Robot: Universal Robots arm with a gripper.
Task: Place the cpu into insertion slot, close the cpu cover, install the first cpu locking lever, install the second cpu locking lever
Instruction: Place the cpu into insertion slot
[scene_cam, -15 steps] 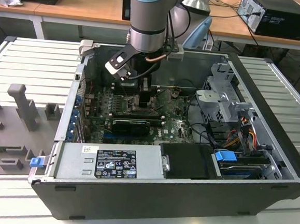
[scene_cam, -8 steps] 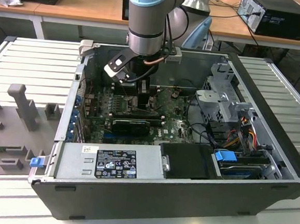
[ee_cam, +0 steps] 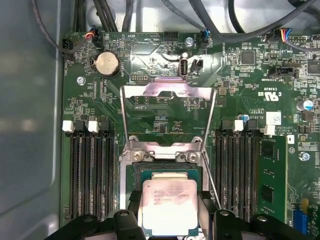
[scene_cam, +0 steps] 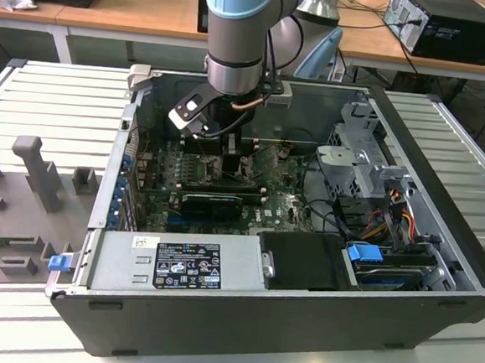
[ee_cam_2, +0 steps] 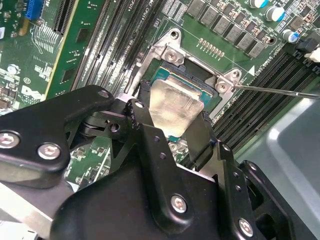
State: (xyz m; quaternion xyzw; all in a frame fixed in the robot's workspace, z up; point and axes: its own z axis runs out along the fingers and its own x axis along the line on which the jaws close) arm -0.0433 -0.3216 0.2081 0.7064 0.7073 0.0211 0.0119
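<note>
The arm point(scene_cam: 237, 38) hangs near vertical with its tool end down, a grey wrist link with pale blue joint caps, and a small black-and-white module point(scene_cam: 189, 112) is bracketed at the flange on the exterior view's left. The gripper point(ee_cam_2: 175, 120) (black, two-finger, linkage type with bolted pivot plates) points downward below the wrist. Its fingers point(ee_cam_2: 200, 137) stand a wide gap apart, pads at two opposite edges of the cpu point(ee_cam: 167, 207) between them, and both wrist views show the knuckles spread wide behind the tips.
</note>
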